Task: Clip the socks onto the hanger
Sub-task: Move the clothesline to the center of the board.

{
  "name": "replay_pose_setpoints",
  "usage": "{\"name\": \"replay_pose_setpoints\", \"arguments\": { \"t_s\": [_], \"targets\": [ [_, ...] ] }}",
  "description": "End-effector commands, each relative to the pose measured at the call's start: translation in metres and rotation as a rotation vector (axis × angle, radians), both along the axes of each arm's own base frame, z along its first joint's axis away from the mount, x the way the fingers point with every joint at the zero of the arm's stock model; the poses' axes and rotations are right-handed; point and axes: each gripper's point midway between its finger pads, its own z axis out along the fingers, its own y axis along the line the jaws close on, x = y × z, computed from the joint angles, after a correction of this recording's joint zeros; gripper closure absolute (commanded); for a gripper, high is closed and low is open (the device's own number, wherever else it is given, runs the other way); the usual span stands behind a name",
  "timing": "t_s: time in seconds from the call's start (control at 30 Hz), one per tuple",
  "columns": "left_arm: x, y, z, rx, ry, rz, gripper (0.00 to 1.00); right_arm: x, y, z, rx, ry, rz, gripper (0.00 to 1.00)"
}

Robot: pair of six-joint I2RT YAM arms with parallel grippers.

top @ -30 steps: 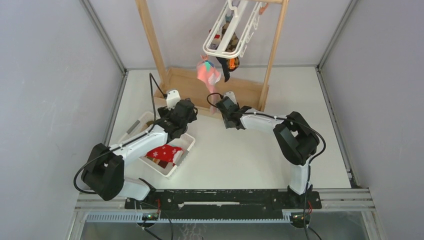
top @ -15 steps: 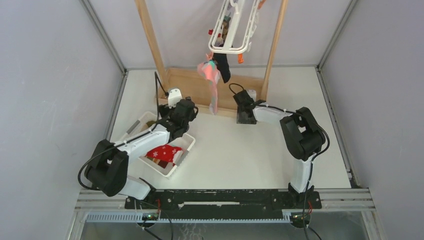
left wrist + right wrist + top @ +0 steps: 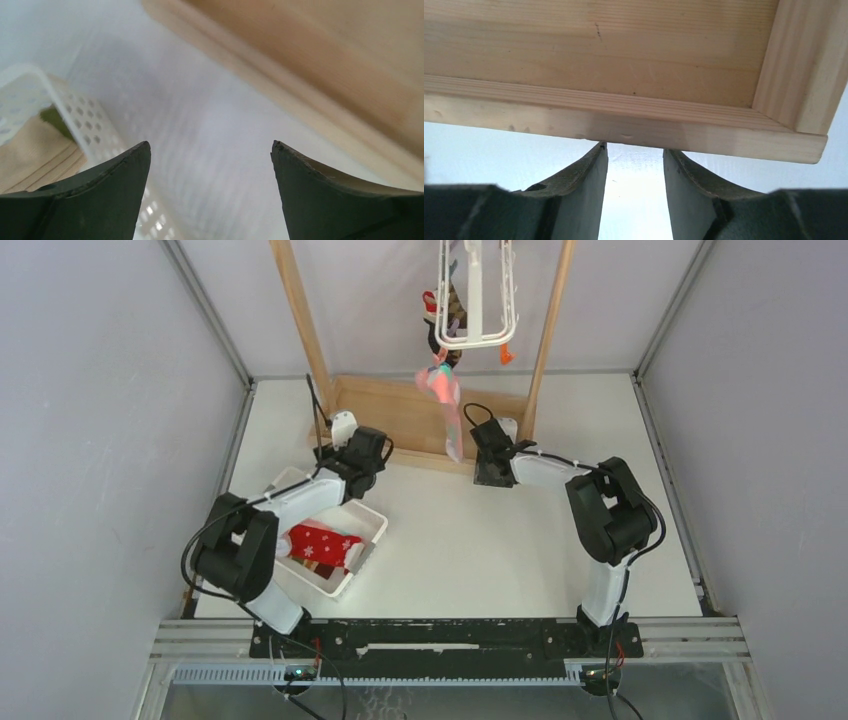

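Left gripper point(image 3: 210, 146) gapes empty beside the white perforated plastic basket point(image 3: 376, 522); right gripper point(image 3: 635, 148) parted, holding nothing; left should squarely pinch one edge of the red snowflake fabric sock point(image 3: 322, 545)

Overhead, crops the hanger point(image 3: 475, 300) and the rack point(image 3: 300, 320) at the top edge. Shows the socks point(image 3: 450, 312) hanging there too small and bunched to tell apart. Hides part of the red sock point(image 3: 320, 543) in the basket point(image 3: 375, 520) under the left arm point(image 3: 300, 502). At the left wrist, smears basket and rack into blur and cuts both fingers point(image 3: 100, 200) at the bottom edge. At the right wrist, cuts the rack at top and left, fingers at the bottom.
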Motion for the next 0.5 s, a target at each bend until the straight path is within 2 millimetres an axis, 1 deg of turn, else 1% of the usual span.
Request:
{"name": "replay_pose_setpoints", "arguments": {
  "t_s": [0.0, 0.07, 0.1, 0.13, 0.23, 0.27, 0.3, 0.33, 0.4, 0.47],
  "targets": [
    [0.056, -0.019, 0.065, -0.087, -0.124, 0.059, 0.08, 0.012, 0.011, 0.029, 0.05, -0.088, 0.021, 0.48],
    [0.074, -0.027, 0.077, -0.092, -0.105, 0.043, 0.08, 0.012, 0.009, 0.033, 0.036, -0.096, 0.018, 0.48],
    [0.081, -0.029, 0.075, -0.083, -0.084, 0.041, 0.08, 0.012, 0.007, 0.035, 0.024, -0.105, 0.018, 0.49],
    [0.086, -0.03, 0.081, -0.089, -0.082, 0.037, 0.08, 0.012, 0.006, 0.038, 0.018, -0.114, 0.018, 0.49],
    [0.103, -0.032, 0.075, -0.12, -0.025, 0.007, 0.1, 0.013, 0.004, 0.043, -0.007, -0.136, 0.016, 0.49],
    [0.102, -0.027, 0.071, -0.116, 0.015, 0.019, 0.11, 0.014, 0.003, 0.045, -0.015, -0.142, 0.014, 0.49],
    [0.104, -0.024, 0.069, -0.111, 0.037, 0.024, 0.12, 0.014, 0.002, 0.045, -0.023, -0.145, 0.013, 0.53],
    [0.104, -0.021, 0.064, -0.101, 0.058, 0.028, 0.13, 0.014, 0.001, 0.046, -0.031, -0.15, 0.011, 0.61],
    [0.105, -0.016, 0.054, -0.095, 0.09, 0.035, 0.15, 0.014, 0.002, 0.049, -0.039, -0.159, 0.014, 0.73],
    [0.106, -0.015, 0.041, -0.12, 0.128, 0.027, 0.17, 0.014, 0.002, 0.05, -0.043, -0.169, 0.017, 0.82]
  ]
}}
